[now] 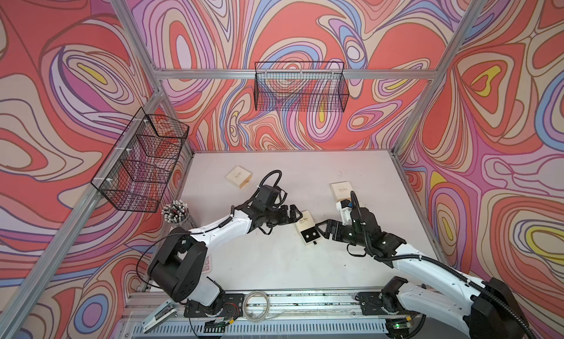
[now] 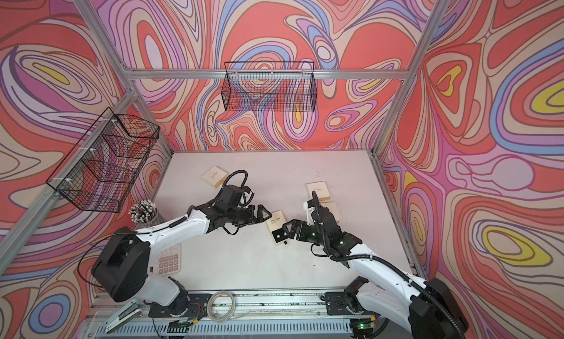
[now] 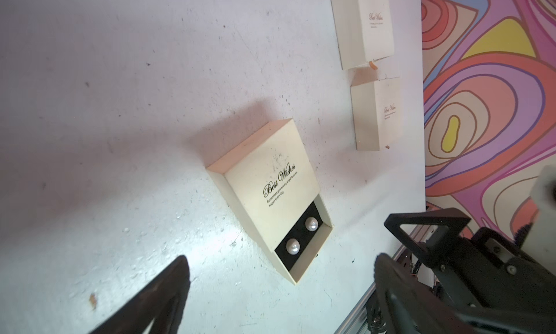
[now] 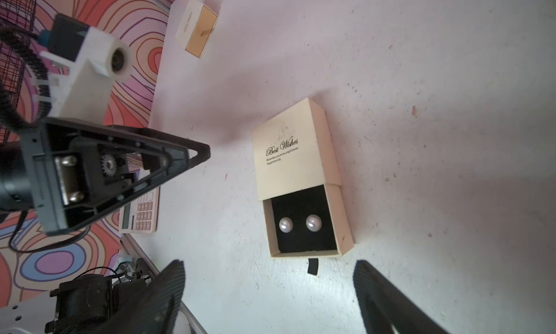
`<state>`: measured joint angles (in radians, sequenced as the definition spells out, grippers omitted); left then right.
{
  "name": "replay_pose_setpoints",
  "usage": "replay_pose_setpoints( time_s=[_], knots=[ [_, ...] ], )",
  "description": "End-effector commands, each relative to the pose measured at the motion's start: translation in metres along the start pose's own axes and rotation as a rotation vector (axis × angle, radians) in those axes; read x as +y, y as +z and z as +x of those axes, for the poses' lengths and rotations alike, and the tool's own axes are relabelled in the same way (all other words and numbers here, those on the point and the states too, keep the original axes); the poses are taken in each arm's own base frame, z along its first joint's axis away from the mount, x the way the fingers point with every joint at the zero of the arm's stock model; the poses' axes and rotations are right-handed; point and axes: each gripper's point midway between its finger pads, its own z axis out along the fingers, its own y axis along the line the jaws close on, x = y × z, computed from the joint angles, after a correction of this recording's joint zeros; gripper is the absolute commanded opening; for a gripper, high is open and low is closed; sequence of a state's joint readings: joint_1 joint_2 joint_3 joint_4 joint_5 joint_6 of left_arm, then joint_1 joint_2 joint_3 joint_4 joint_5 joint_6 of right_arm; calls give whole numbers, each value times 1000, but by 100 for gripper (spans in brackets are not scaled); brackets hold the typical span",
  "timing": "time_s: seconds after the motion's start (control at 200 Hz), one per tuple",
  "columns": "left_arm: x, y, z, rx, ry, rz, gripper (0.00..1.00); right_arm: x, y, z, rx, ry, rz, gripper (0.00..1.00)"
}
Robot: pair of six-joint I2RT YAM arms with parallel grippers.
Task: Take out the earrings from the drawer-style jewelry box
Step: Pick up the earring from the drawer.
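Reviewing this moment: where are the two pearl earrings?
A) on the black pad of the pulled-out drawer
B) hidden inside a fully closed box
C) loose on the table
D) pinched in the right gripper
A: in the right wrist view the earrings sit side by side on the black pad of the drawer, which is slid partway out of its cream sleeve.

earrings [image 4: 313, 222] in drawer [image 4: 341, 224] of jewelry box [image 4: 288, 155]; box between left end effector [image 1: 294, 215] and right end effector [image 1: 321, 230]
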<state>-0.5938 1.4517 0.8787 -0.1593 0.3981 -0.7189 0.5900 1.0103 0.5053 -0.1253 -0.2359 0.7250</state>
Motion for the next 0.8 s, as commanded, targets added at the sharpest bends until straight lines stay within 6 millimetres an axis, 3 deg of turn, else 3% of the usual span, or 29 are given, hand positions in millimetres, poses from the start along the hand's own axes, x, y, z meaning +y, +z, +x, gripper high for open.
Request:
replay_pose_setpoints(
  time_s=[0.0,0.175,0.3,0.436,0.586,0.791],
  knots=[
    [-4,-28,-3,-44,37,-15,100,-1,-3,-10,-19,-35,52,98],
    [-26,-79,-9,-113,111,-13,100,4,-6,-26,-30,-72,100,98],
    [-31,-105,-16,-165,154,-56,100,5,-8,-38,-45,-74,142,98],
    [-28,-118,-19,-207,196,-90,100,5,-6,-48,-58,-78,174,98],
    [-41,-129,-15,-225,279,-28,100,2,-12,-66,-119,-87,242,98],
    [-28,-136,-4,-269,358,-41,100,7,-7,-74,-120,-194,238,98]
  ],
)
